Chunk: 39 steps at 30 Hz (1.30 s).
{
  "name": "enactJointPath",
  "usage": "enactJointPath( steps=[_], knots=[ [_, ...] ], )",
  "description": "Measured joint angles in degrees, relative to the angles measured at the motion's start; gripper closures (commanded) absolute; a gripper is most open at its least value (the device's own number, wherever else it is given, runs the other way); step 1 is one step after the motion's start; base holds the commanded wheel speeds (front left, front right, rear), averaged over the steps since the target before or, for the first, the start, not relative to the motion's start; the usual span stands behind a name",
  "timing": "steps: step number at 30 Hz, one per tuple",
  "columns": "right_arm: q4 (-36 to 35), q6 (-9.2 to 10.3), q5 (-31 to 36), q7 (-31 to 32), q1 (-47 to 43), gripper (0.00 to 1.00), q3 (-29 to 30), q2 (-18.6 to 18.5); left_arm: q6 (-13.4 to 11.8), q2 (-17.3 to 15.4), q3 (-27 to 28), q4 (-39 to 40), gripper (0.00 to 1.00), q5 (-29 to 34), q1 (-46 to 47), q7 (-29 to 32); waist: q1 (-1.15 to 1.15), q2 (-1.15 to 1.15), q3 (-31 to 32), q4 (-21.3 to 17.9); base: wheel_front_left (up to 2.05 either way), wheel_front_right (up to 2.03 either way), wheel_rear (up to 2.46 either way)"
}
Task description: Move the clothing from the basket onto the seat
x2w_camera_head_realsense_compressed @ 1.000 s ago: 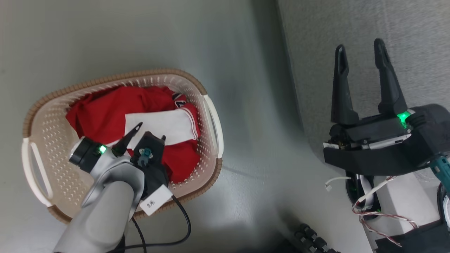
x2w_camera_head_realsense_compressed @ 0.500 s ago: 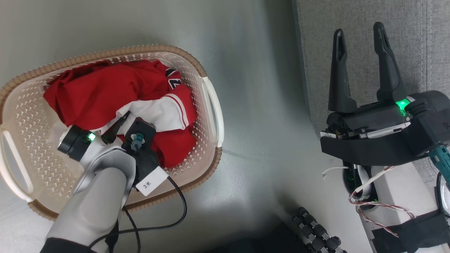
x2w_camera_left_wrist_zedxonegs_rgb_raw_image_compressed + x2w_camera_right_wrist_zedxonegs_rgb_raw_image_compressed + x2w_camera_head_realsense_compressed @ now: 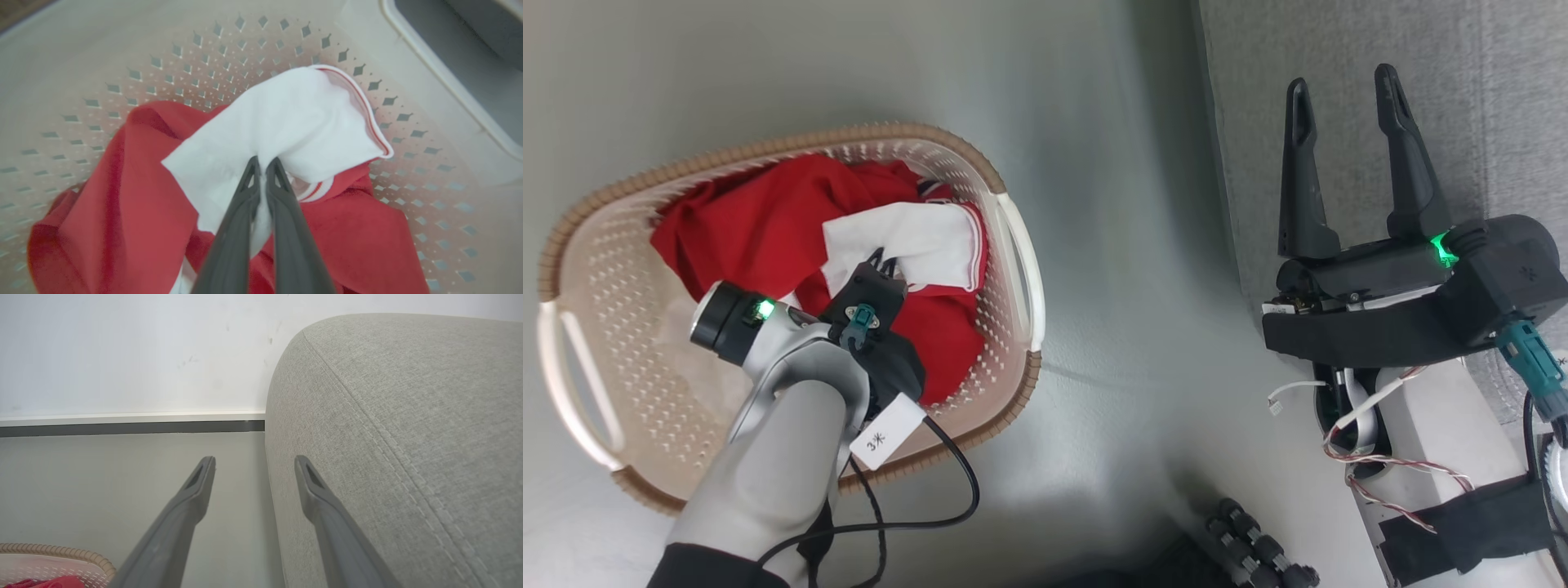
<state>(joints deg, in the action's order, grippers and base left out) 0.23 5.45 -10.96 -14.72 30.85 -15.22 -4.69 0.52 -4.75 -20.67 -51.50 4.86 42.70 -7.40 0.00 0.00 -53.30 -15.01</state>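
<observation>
The red clothing (image 3: 743,233) with a white panel (image 3: 907,241) lies bunched in the cream basket (image 3: 1017,269) on the floor at the left. My left gripper (image 3: 880,260) reaches down into the basket and is shut on the white panel (image 3: 286,122), whose cloth is pinched between the two dark fingers (image 3: 241,212) and lifted a little above the red fabric (image 3: 135,204). My right gripper (image 3: 1343,82) stands open over the edge of the grey seat (image 3: 1462,98), nothing between its fingers. In the right wrist view my right gripper (image 3: 253,463) is beside the seat's rounded corner (image 3: 408,396).
Grey floor (image 3: 1094,122) runs between basket and seat. A black cable (image 3: 956,490) loops from my left forearm across the basket's near rim. A white wall with a dark skirting strip (image 3: 130,426) lies beyond. Dark ribbed parts (image 3: 1258,547) of my base show at the bottom.
The left gripper's fingers have closed on the white panel and gathered it upward. The head view has shifted, so the basket sits differently in the picture. The right gripper stays open.
</observation>
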Motion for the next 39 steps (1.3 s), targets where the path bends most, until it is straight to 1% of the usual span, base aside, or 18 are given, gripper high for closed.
enactJointPath(
  steps=[6,11,12,14,18,23,24,25,26,34,39],
  knots=[
    [2.9,-0.63,0.4,0.0,0.2,0.0,0.6,0.0,0.6,0.9,0.4,-0.2,1.0,-1.8,-0.7,-4.4,0.0,0.0,3.5,1.1,0.0,0.0,0.0],
    [5.5,-1.24,0.4,0.0,0.1,0.0,1.4,-0.2,2.0,1.4,0.7,0.3,1.0,-3.9,-1.1,-5.6,0.0,0.0,7.2,2.3,0.0,0.0,0.0],
    [6.5,-1.44,0.4,0.0,-0.2,0.0,1.7,-0.3,2.2,1.5,1.1,0.8,1.0,-4.7,-1.6,-5.9,0.0,0.0,8.7,2.9,0.0,0.0,0.0],
    [7.6,-1.45,0.4,0.0,-0.6,0.0,2.1,-0.5,2.6,1.7,1.4,1.5,1.0,-5.7,-2.2,-6.4,-0.01,0.0,10.3,3.5,0.0,0.0,0.0],
    [9.8,-1.91,0.3,0.0,-1.9,0.0,2.9,-1.1,3.6,1.8,1.6,3.5,1.0,-7.7,-2.3,-6.6,-0.01,0.0,13.5,4.8,0.0,0.0,0.0],
    [12.5,-2.11,0.3,0.0,-3.3,0.0,3.6,-1.3,4.1,2.1,1.7,5.8,1.0,-9.0,-3.1,-6.9,-0.01,0.0,17.6,6.4,0.0,0.0,0.0],
    [12.5,-2.11,0.3,0.0,-3.3,0.0,3.6,-1.3,4.1,2.1,1.7,5.8,1.0,-9.0,-3.1,-6.9,-0.01,0.0,17.6,6.4,0.0,0.0,0.0],
    [13.6,-2.45,0.3,0.0,-3.8,0.0,3.8,-1.6,4.5,2.1,1.7,6.5,1.0,-9.3,-3.4,-6.9,-0.01,0.0,19.2,7.0,0.0,0.0,0.0],
    [13.6,-2.45,0.3,0.0,-3.8,0.0,3.8,-1.6,4.5,2.1,1.7,6.5,1.0,-9.3,-3.4,-6.9,-0.01,0.0,19.2,7.0,0.0,0.0,0.0],
    [17.4,-3.55,-0.1,0.0,-5.0,0.0,4.1,-1.8,5.6,2.2,1.6,10.5,1.0,-11.5,-3.5,-6.9,-0.01,0.0,26.0,9.4,0.0,0.0,0.0],
    [19.7,-4.77,-0.1,0.0,-5.5,0.0,3.5,-1.6,6.1,2.3,1.6,12.5,1.0,-12.3,-3.2,-6.9,-0.01,-0.01,30.3,10.8,0.0,0.0,0.0]
  ],
)
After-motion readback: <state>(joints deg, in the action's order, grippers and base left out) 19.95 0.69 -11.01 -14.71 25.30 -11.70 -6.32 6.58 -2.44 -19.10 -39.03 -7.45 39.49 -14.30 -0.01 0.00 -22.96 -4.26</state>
